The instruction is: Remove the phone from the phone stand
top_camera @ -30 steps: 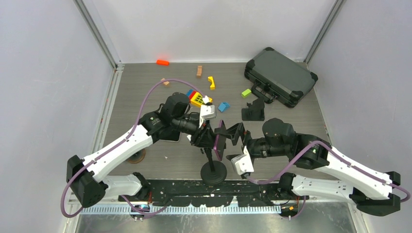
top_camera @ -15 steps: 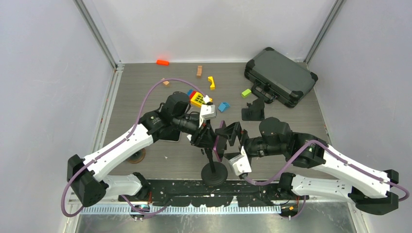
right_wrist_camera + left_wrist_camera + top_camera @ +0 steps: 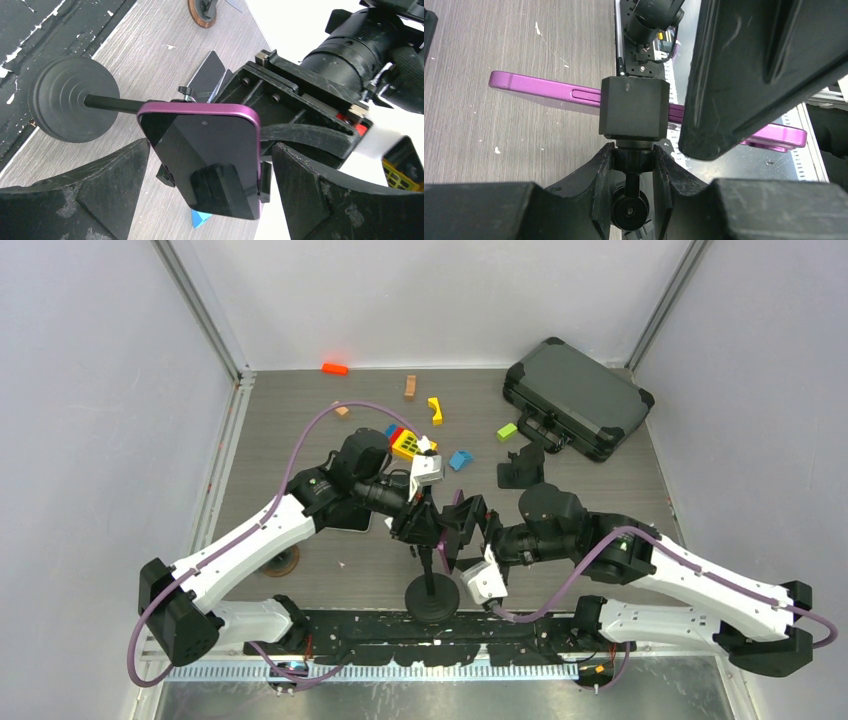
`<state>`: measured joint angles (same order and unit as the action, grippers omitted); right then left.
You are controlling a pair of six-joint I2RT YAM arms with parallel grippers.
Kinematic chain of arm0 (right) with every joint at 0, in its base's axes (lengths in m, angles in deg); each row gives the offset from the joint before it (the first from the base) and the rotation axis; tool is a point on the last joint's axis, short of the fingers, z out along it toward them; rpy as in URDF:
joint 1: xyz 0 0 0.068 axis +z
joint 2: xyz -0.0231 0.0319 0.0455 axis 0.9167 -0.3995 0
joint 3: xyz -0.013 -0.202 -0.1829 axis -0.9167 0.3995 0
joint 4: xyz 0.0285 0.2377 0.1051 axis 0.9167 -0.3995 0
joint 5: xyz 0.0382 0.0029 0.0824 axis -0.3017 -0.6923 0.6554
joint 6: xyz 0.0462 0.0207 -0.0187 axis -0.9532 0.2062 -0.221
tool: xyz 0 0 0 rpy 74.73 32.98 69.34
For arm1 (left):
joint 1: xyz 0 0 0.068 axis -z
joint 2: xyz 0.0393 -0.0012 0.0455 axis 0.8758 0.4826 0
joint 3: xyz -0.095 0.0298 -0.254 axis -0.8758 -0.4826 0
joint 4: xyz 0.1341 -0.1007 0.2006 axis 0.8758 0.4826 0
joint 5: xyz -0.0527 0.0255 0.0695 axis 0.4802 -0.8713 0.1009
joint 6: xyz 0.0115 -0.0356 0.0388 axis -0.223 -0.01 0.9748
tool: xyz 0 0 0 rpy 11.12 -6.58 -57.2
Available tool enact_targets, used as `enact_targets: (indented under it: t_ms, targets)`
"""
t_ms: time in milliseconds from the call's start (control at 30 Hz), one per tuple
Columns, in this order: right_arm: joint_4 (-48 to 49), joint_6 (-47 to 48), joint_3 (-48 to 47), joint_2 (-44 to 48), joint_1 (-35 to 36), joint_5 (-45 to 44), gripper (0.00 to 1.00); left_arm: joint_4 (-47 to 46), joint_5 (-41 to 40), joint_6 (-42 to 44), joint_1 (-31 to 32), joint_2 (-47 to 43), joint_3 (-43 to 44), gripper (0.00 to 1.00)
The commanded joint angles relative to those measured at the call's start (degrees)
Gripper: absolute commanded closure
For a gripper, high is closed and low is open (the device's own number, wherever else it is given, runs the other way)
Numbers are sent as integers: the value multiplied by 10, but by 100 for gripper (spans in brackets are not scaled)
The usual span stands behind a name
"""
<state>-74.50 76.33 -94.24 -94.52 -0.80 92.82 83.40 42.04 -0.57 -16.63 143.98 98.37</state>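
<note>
The purple phone [image 3: 447, 532] sits edge-on in the clamp of the black phone stand [image 3: 432, 595], whose round base is near the table's front edge. My left gripper [image 3: 418, 523] is shut on the stand's neck just below the clamp block [image 3: 634, 107]; in the left wrist view [image 3: 634, 150] both fingers press the neck, with the phone [image 3: 544, 90] across the top. My right gripper [image 3: 468, 530] is open. In the right wrist view [image 3: 210, 150] its fingers [image 3: 100, 190] straddle the phone [image 3: 210, 160] with gaps on both sides. The stand's base [image 3: 70, 105] shows behind.
A black case [image 3: 578, 398] lies at the back right, and a second black stand [image 3: 522, 468] is in front of it. Coloured blocks lie scattered at the back: yellow [image 3: 406, 445], blue [image 3: 460, 459], green [image 3: 507, 431], orange [image 3: 335, 368]. A round disc [image 3: 283, 562] lies at the left.
My right arm has moved left, bringing its open fingers around the phone. The stand's base has shifted slightly left. My left gripper stays shut on the stand's neck.
</note>
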Motion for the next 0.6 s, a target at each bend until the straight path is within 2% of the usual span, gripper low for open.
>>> enact_targets:
  t_ms: [0, 300, 567]
  targets:
    - [28, 8, 7, -8, 10, -6, 2, -56, 52, -18, 0, -14, 43, 100]
    - [19, 4, 16, 16, 12, -20, 2, -52, 53, -15, -6, -18, 41, 100]
    - [78, -13, 44, 12, 12, -19, 5, -63, 55, -30, -6, -17, 39, 100]
